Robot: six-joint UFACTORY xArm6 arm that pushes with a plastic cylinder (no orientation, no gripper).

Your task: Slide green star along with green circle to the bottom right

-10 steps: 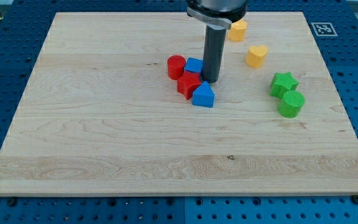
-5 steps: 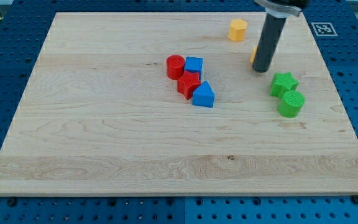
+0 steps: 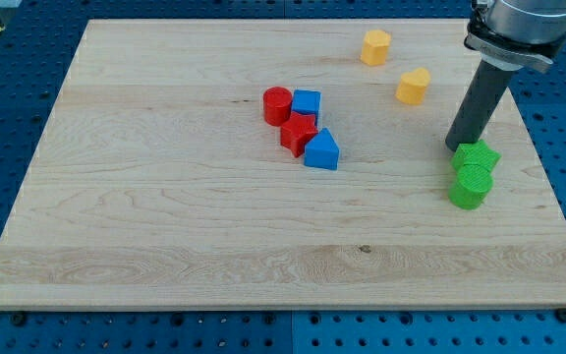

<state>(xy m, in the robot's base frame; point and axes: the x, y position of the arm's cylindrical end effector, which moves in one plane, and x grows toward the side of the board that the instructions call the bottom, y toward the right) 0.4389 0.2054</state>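
The green star (image 3: 478, 155) lies near the board's right edge, touching the green circle (image 3: 471, 186) just below it. My tip (image 3: 458, 147) stands at the star's upper left side, touching or almost touching it. The rod rises from there toward the view's top right.
A yellow heart (image 3: 413, 87) and a yellow hexagon-like block (image 3: 375, 46) lie at the upper right. A cluster sits mid-board: red cylinder (image 3: 277, 104), blue cube (image 3: 307, 103), red star (image 3: 298, 133), blue triangle (image 3: 321, 149). The board's right edge (image 3: 548, 187) is close to the green blocks.
My tip has moved right from the central cluster, past the yellow heart, to the green star. The star and circle have shifted right and down, the circle now straight below the star.
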